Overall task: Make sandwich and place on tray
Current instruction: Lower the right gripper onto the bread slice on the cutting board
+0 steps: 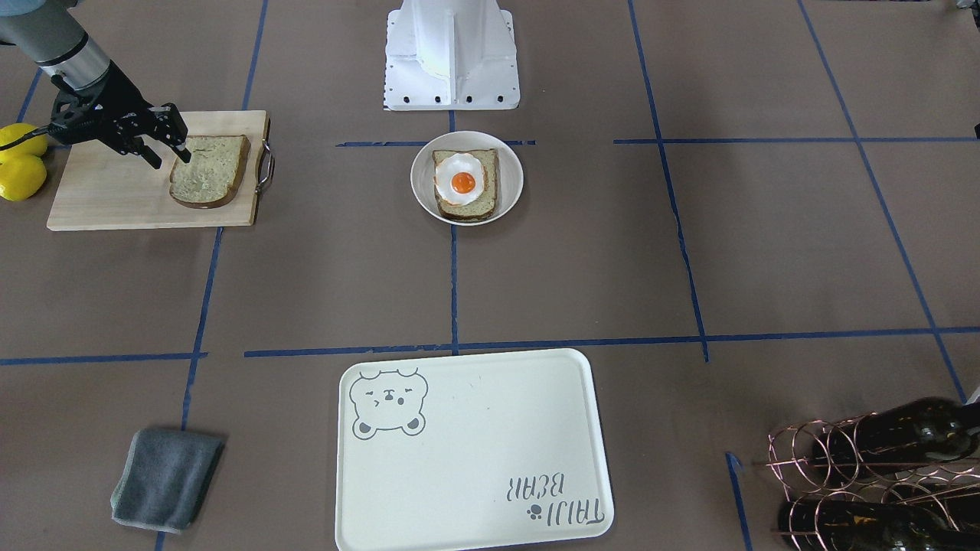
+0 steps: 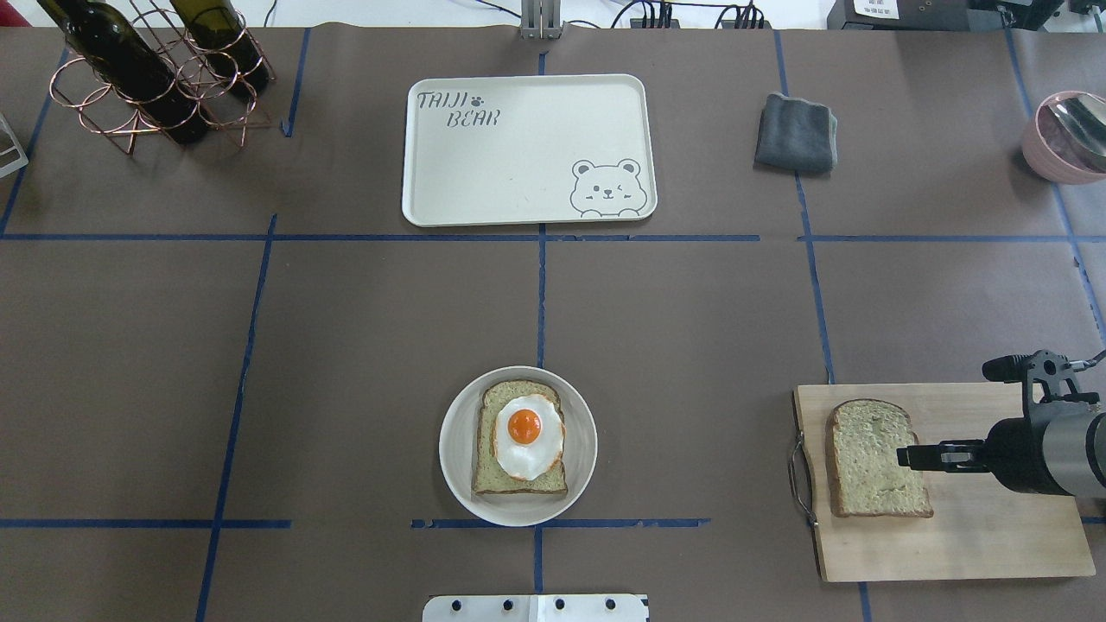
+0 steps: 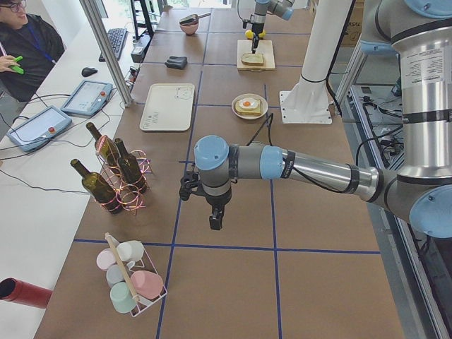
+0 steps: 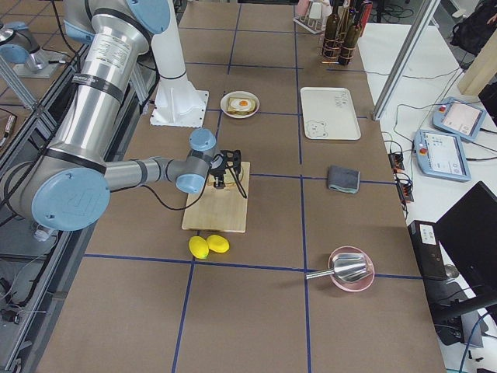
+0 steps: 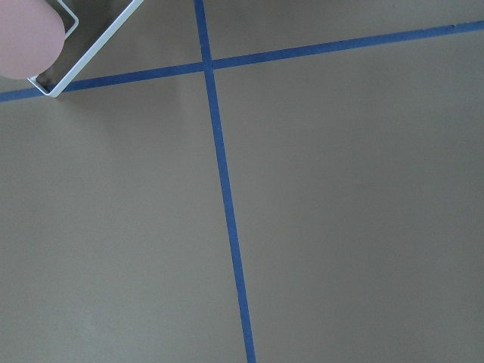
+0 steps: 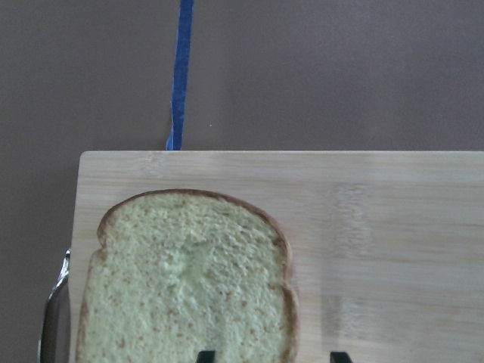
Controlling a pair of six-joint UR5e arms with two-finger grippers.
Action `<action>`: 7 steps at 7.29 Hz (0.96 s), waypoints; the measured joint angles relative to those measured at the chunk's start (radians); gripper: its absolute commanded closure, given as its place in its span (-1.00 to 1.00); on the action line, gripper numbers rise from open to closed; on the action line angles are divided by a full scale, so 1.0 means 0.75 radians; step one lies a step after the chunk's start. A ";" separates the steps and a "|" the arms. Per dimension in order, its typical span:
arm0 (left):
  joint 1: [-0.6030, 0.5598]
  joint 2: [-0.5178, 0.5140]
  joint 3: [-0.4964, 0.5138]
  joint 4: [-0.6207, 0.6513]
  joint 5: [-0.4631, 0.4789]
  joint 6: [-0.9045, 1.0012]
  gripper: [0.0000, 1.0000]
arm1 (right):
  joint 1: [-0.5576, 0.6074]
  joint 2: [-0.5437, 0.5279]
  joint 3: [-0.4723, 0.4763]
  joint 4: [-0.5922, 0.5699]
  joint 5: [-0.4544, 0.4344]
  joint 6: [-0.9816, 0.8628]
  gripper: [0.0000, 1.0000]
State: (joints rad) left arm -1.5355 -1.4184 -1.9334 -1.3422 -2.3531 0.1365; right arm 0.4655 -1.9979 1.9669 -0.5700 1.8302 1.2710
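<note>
One bread slice topped with a fried egg (image 1: 462,180) lies on a small white plate (image 1: 511,180) at the table's centre; the egg (image 2: 527,436) also shows in the overhead view. The second bread slice (image 2: 868,458) lies flat on the wooden cutting board (image 2: 976,536). My right gripper (image 1: 171,159) is open and low over that slice's edge. In the right wrist view its fingertips straddle the crust of the slice (image 6: 185,280). The cream bear tray (image 2: 518,155) lies across the table with nothing on it. My left gripper (image 3: 214,220) hangs over bare table far from all of these; I cannot tell if it is open or shut.
Two lemons (image 1: 21,164) lie beside the cutting board (image 1: 107,191). A grey cloth (image 2: 795,131) lies right of the tray. A wire rack of wine bottles (image 2: 147,78) stands at the far left. A pink bowl (image 2: 1067,134) sits far right. A rack of cups (image 3: 131,279) stands near the left arm.
</note>
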 measured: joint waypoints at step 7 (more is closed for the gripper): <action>0.000 -0.003 0.002 0.000 0.001 0.000 -1.00 | -0.035 0.022 -0.037 0.003 -0.004 0.005 0.97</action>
State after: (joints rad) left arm -1.5355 -1.4204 -1.9316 -1.3422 -2.3524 0.1365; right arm 0.4391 -1.9812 1.9393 -0.5674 1.8270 1.2747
